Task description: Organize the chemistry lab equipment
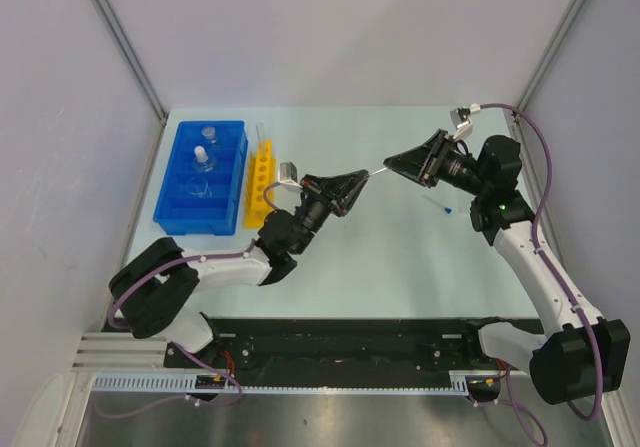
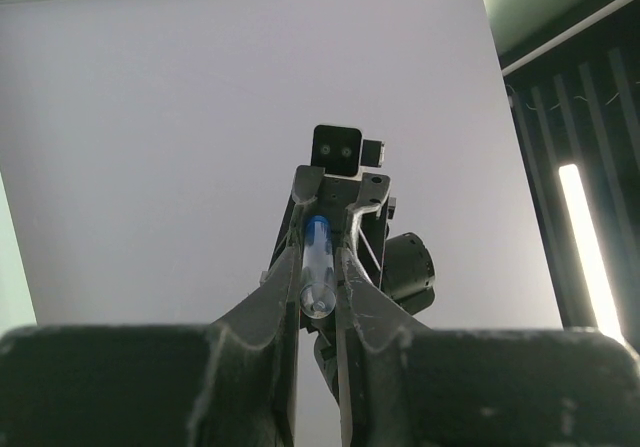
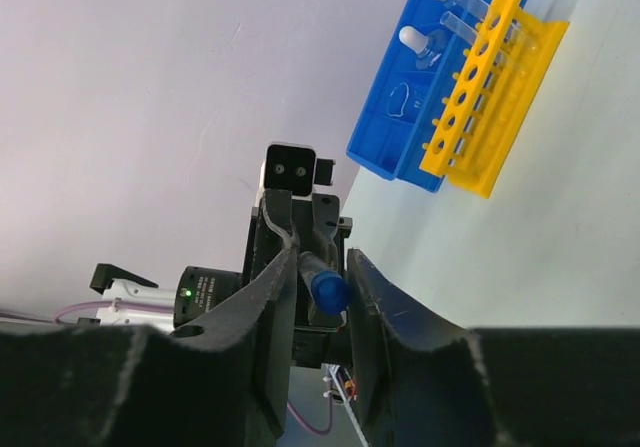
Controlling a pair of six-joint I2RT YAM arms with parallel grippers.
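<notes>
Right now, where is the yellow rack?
In the top view, the yellow rack sits left on the table, just right of the blue tray.

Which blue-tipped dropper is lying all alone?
The loose dropper, flat on the table. The other dropper is pinched midair between the left claw and right claw.

White arm shells (image 1: pixel 225 265), black joints (image 1: pixel 160 287), purple cables (image 1: pixel 548 152); black wedge-shaped left gripper (image 1: pixel 367 176) and right gripper (image 1: pixel 390 162).

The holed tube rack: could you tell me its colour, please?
Yellow; the rack shows best in the right wrist view.
</notes>
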